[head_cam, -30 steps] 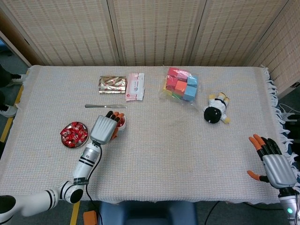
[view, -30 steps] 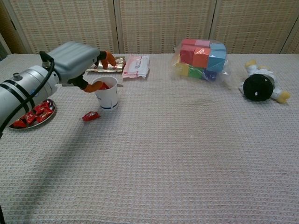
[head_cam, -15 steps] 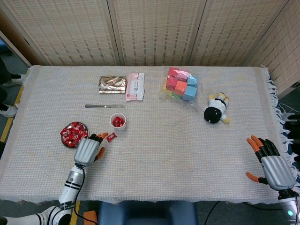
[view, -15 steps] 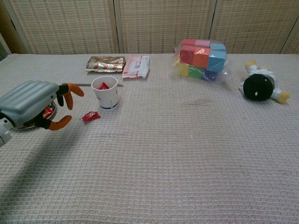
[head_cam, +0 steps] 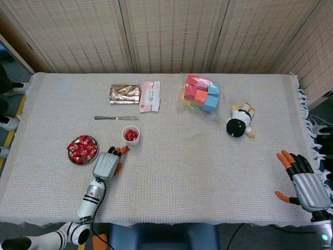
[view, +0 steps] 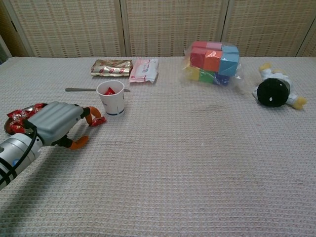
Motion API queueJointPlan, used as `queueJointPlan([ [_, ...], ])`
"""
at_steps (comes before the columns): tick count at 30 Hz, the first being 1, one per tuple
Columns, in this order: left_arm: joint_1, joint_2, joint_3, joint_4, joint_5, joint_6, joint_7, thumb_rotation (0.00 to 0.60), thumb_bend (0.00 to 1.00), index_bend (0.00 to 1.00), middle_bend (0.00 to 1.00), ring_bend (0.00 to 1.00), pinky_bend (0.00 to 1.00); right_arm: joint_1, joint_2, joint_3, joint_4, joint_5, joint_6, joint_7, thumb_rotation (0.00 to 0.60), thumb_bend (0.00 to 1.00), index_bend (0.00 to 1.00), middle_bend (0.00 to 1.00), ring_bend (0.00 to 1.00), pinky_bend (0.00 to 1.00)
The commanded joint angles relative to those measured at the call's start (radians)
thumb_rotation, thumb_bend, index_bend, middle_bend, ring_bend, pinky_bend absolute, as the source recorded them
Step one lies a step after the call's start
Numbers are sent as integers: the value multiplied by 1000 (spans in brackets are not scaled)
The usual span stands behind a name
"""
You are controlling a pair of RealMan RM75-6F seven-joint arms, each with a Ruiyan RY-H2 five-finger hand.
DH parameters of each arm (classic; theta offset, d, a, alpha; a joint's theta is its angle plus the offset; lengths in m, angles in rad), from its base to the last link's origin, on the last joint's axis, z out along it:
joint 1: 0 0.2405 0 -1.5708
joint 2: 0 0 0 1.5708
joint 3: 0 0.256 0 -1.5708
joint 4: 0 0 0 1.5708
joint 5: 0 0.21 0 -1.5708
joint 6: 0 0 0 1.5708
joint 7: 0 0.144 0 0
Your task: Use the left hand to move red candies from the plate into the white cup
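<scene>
Few candies [head_cam: 131, 135] sit in the cup [view: 111, 98]; many remain on the plate [head_cam: 71, 144]; left hand [view: 57, 121], fingers apart, reaches a stray candy [view: 98, 121].

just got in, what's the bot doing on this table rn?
It is moving red wrapped candies from the small metal plate into the white paper cup, which already holds some. One stray red candy lies on the cloth beside the cup, and the left hand is low at it, fingertips touching or nearly so; a grip is not clear. The right hand sits idle and empty at the table's near right edge.
</scene>
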Motion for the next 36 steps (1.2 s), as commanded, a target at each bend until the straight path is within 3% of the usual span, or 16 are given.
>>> queueJointPlan([
  [1, -3, -12, -8, 27, 13, 10, -8, 600, 408, 239, 298, 255, 1000, 2, -1, 1, 0, 3, -5, -3, 600, 53, 0, 0, 0, 0],
  [9, -1, -7, -19, 39, 40, 46, -13, 600, 409, 254, 298, 254, 1000, 10, -5, 4, -1, 12, -21, -10, 600, 53, 0, 0, 0, 0],
  [22, -41, -58, -46, 128, 30, -18, -12, 600, 410, 256, 299, 255, 1000, 5, -3, 3, -6, 13, -15, -16, 600, 52, 0, 0, 0, 0],
  [36, -40, -86, -41, 186, 44, -10, -9, 600, 420, 381, 443, 462, 1000, 4, -2, 3, -7, 12, -13, -16, 600, 52, 0, 0, 0, 0],
])
